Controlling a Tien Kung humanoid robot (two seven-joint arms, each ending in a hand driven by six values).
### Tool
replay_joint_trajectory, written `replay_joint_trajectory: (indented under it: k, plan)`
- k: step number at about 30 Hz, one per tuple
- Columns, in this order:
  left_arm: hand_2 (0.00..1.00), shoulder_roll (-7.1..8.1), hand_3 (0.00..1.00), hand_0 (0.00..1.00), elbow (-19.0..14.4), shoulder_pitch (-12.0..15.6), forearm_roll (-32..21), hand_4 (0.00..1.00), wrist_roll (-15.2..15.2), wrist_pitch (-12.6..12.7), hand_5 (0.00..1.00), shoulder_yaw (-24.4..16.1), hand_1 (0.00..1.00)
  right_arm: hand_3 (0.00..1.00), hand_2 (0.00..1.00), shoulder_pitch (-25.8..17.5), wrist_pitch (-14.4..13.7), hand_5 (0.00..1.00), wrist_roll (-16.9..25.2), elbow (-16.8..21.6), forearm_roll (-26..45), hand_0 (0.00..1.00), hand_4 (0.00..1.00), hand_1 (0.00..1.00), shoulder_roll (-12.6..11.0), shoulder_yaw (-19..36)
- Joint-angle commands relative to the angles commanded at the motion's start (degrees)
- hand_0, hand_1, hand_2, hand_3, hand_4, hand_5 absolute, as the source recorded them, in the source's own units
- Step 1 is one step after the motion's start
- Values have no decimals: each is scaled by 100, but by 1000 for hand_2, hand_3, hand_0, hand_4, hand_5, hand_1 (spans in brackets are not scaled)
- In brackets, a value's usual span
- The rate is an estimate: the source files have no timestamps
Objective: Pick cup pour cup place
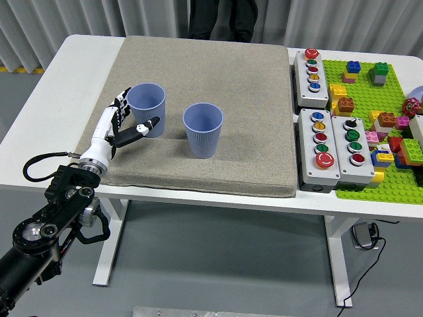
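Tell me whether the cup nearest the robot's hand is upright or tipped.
Upright. The left cup stands on the mat, round rim facing up, beside the open left hand.

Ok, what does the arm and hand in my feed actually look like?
The left hand has a white palm and white finger segments with black joints and black fingertips. A silver cuff joins it to a black arm built of round, machined joint housings. A black cable loops out beside the wrist. The right arm is out of view.
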Motion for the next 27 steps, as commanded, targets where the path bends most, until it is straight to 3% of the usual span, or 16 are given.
replay_joint_trajectory:
  k: [27]
  plan:
    - [998,-151,998,968,460,-243,-79,892,-49,2,240,79,959,590,587,39,6,225,-8,0,-34,696,2,632,-2,-3]
